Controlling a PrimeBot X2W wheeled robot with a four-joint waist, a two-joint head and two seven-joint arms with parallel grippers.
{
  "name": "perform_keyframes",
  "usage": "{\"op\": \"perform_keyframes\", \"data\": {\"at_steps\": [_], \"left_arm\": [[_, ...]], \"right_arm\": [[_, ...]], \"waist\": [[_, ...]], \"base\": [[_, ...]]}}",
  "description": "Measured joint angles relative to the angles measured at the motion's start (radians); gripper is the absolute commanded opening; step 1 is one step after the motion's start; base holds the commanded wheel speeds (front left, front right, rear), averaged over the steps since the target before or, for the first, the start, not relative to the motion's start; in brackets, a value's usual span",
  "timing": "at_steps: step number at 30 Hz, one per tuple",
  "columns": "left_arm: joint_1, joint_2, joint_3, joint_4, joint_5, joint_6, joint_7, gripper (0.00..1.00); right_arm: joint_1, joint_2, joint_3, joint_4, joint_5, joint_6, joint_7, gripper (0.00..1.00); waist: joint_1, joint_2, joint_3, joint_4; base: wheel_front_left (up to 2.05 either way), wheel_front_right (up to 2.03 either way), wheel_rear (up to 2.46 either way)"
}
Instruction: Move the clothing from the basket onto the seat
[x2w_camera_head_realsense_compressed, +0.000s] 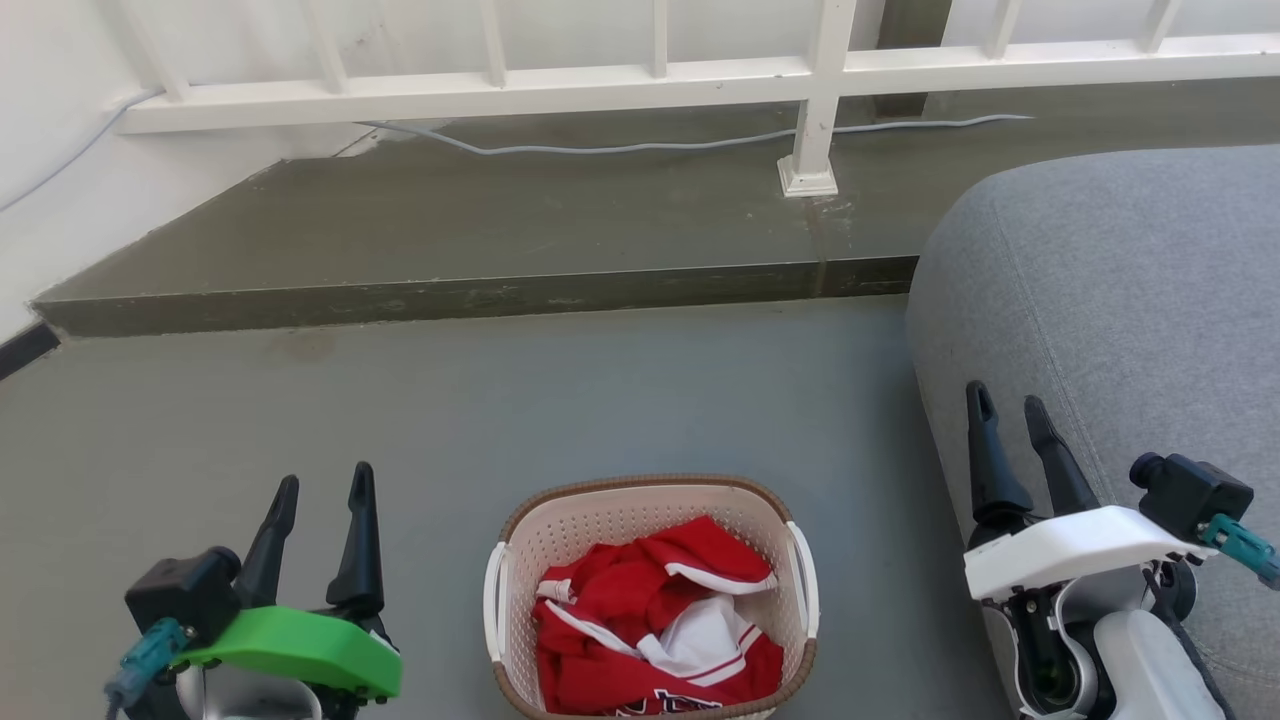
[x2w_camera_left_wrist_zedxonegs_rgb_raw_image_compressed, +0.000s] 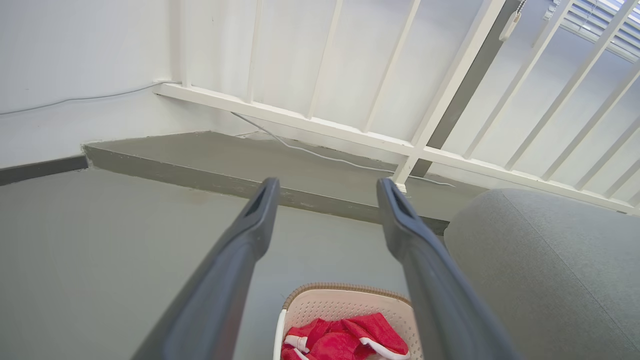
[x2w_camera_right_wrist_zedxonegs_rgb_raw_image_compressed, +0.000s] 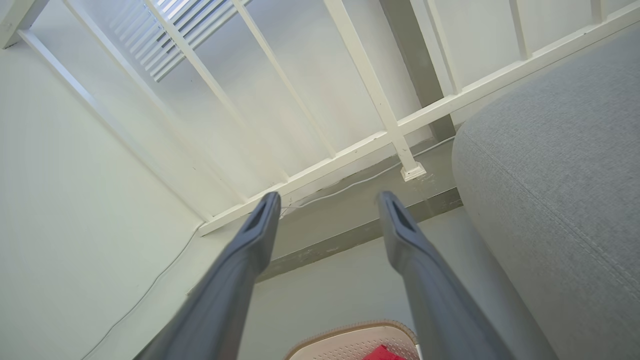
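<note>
— Head view first: what surrounds the basket (x2w_camera_head_realsense_compressed: 640, 483)?

— Bare grey floor (x2w_camera_head_realsense_compressed: 500, 400) on every side. It stands low in the middle, between the left pincer (x2w_camera_head_realsense_compressed: 326, 475) and the right pincer (x2w_camera_head_realsense_compressed: 1005, 395). Both pincers have their fingers spread, with nothing between them. The grey seat (x2w_camera_head_realsense_compressed: 1120, 300) bulges in from the right, near the basket but not touching it. Beyond lie a raised concrete step (x2w_camera_head_realsense_compressed: 500, 220), a white railing (x2w_camera_head_realsense_compressed: 700, 80) and a pale cable (x2w_camera_head_realsense_compressed: 650, 146) trailing along the step.

— And the clothing (x2w_camera_head_realsense_compressed: 640, 620)?

— It is crumpled in the basket, red with white trim and lining, and dark lettering shows at the near edge. The basket sits upright with a white handle on either side. Its near end is cut off by the frame, so I cannot tell its long axis.

— Left wrist view?

— The two dark fingers stand well apart over the floor. The basket's far end shows low between them, with red folds inside. The seat rises to the right.

— Right wrist view?

— The fingers are parted here too. The basket's brown rim and a scrap of red show at the bottom edge, and the seat's rounded side stands close on the right.
</note>
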Motion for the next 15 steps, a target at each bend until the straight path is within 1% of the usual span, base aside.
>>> {"op": "perform_keyframes", "data": {"at_steps": [15], "left_arm": [[0.038, 0.015, -0.036, -0.036, 0.211, 0.027, -0.051, 1.0]], "right_arm": [[0.014, -0.002, 0.046, -0.032, -0.21, -0.03, -0.049, 1.0]], "waist": [[0.0, 0.0, -0.012, -0.004]], "base": [[0.0, 0.0, 0.0]]}}
